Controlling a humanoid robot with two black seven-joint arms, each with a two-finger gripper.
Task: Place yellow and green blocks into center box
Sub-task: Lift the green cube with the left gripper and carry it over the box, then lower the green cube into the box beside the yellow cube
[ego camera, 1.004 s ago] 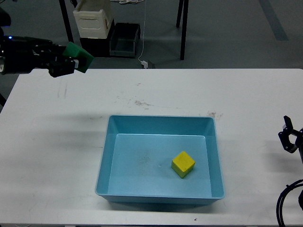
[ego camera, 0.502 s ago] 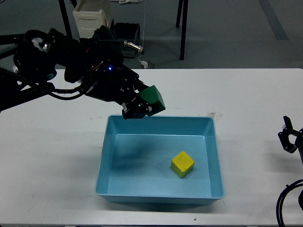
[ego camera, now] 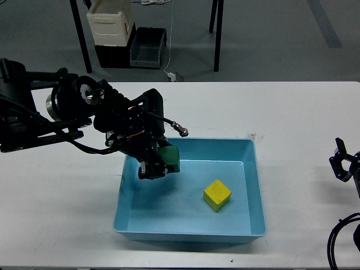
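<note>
A light blue box [ego camera: 256, 185] sits in the middle of the white table. A yellow block [ego camera: 217, 194] lies on its floor, right of center. My left gripper [ego camera: 159, 165] reaches in from the left and is shut on a green block [ego camera: 169, 158], holding it low inside the box's left half, above the floor. My right gripper [ego camera: 341, 165] sits at the far right edge of the table, away from the box; its fingers are seen small and dark.
The white table [ego camera: 292, 112] extends around the box. Behind the table, on the floor, stand a white crate [ego camera: 110, 22] and a dark bin [ego camera: 148, 48]. Black table legs [ego camera: 218, 34] rise at the back.
My left arm swung from the table's far left to over the box, then lowered the green block from the box's back rim down into its left half. The right gripper stayed still.
</note>
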